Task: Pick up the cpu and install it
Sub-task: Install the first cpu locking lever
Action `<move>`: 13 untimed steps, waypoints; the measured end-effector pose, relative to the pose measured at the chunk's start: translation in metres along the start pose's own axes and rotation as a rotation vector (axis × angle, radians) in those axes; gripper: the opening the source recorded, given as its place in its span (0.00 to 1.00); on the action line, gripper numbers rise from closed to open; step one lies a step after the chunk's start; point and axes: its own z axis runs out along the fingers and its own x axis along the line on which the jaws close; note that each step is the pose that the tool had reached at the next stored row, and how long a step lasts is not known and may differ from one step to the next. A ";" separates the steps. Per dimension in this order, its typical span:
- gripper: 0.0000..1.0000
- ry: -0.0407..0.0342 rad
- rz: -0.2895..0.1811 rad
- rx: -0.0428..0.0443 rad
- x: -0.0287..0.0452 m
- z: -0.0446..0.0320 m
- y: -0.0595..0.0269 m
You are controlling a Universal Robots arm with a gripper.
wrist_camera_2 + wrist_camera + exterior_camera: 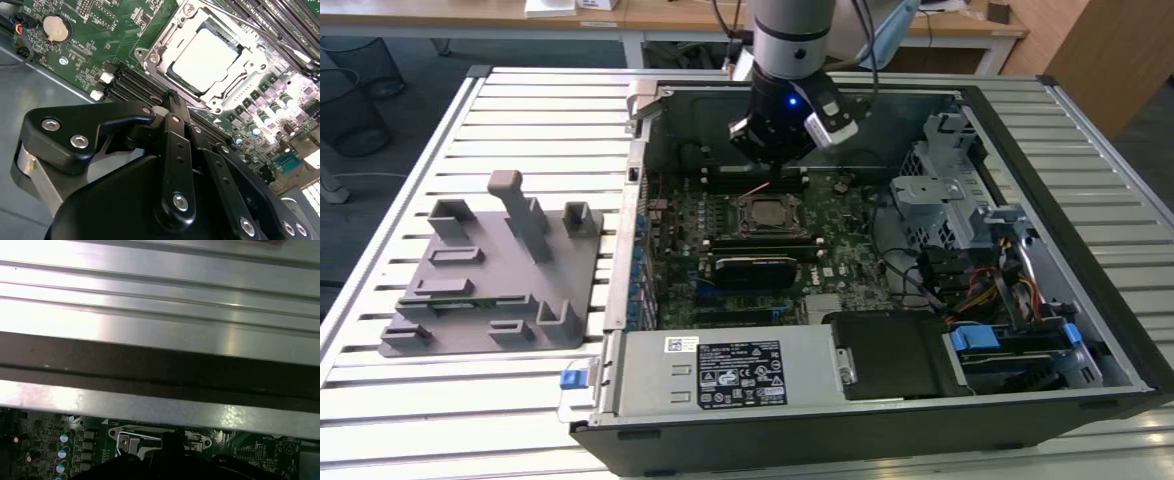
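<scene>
The cpu [207, 57] is a flat square chip with a shiny silver top. It lies inside the metal socket frame [150, 55] of the green motherboard [834, 235], in the open computer case. In the exterior view the cpu [765, 213] sits mid-board. My gripper [774, 158] hangs above the board just behind the socket, apart from the chip. The gripper's black linkage [170, 150] shows in the second wrist view, with the socket beyond it. In the first wrist view an edge of the socket frame [135, 442] peeks out past the gripper body.
A grey fixture block [494, 270] with posts stands on the slatted table at the exterior view's left. Inside the case are the power supply [720, 375], a drive cage [947, 200] and cables [987, 290]. The case wall [160, 365] runs close behind the gripper.
</scene>
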 end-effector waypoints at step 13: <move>0.11 -0.0001 0.000 -0.0001 -0.0062 0.0102 0.0020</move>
